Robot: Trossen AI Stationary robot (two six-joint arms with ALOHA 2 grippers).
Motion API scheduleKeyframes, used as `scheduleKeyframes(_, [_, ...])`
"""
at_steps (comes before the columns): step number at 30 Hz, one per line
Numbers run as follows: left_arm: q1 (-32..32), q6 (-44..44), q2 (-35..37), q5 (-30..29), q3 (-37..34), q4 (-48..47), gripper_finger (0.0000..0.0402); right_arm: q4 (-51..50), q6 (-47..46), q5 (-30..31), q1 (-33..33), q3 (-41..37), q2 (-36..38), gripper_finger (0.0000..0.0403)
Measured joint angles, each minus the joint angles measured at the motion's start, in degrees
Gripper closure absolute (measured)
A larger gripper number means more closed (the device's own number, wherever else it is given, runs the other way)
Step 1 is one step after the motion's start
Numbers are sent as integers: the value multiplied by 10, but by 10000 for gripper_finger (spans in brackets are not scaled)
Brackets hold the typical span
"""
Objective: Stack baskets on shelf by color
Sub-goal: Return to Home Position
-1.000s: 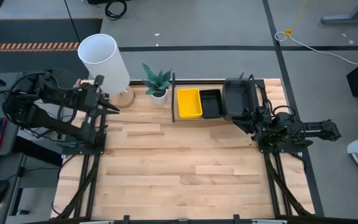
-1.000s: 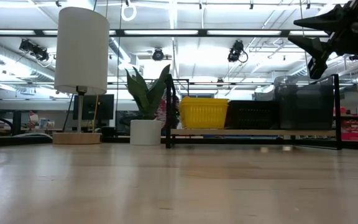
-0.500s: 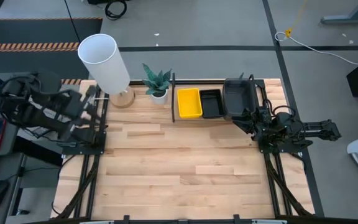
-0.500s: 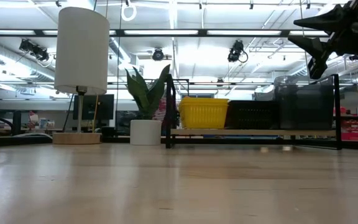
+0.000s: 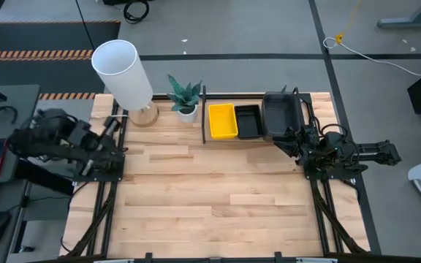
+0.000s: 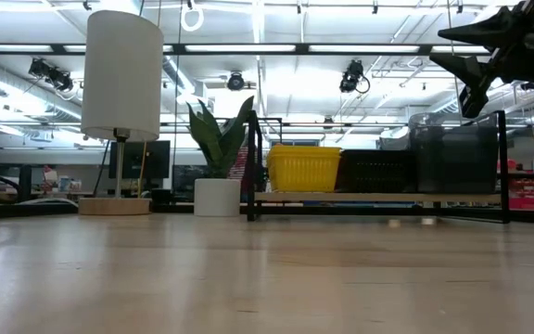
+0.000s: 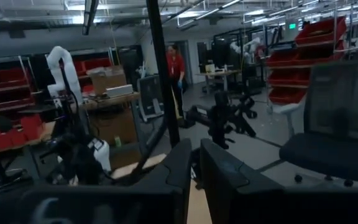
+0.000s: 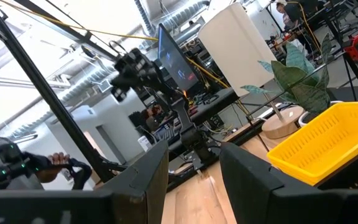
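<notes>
On the shelf at the table's far edge stand the yellow baskets, the black baskets and the smoky-grey baskets, side by side on its board. In the low view they show as yellow, black and grey stacks. My right gripper hangs open, just near of the grey baskets and above their height; its wrist view shows the yellow basket past its fingers. My left gripper sits shut at the table's left edge.
A white lamp and a potted plant stand left of the shelf at the far edge. Bare wood stretches across the middle and near part of the table. A person stands far off in the room.
My left arm has drawn back toward the table's left edge and sunk down, folding in on itself beside its rail. My right arm and the baskets have kept still.
</notes>
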State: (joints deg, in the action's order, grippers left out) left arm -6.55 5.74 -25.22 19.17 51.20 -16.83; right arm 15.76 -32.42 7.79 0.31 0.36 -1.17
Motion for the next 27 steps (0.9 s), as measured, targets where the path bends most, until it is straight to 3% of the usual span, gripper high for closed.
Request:
scheduleKeyframes(9, [0, -2, 112, 0, -200, 97, 369, 0, 0, 0, 0, 0, 0, 253])
scheduleKeyframes(22, [0, -4, 247, -1, -349, 180, 360, 0, 0, 0, 0, 0, 0, 253])
scheduleKeyframes(27, [0, -3, 250, 0, -394, 225, 368, 0, 0, 0, 0, 0, 0, 253])
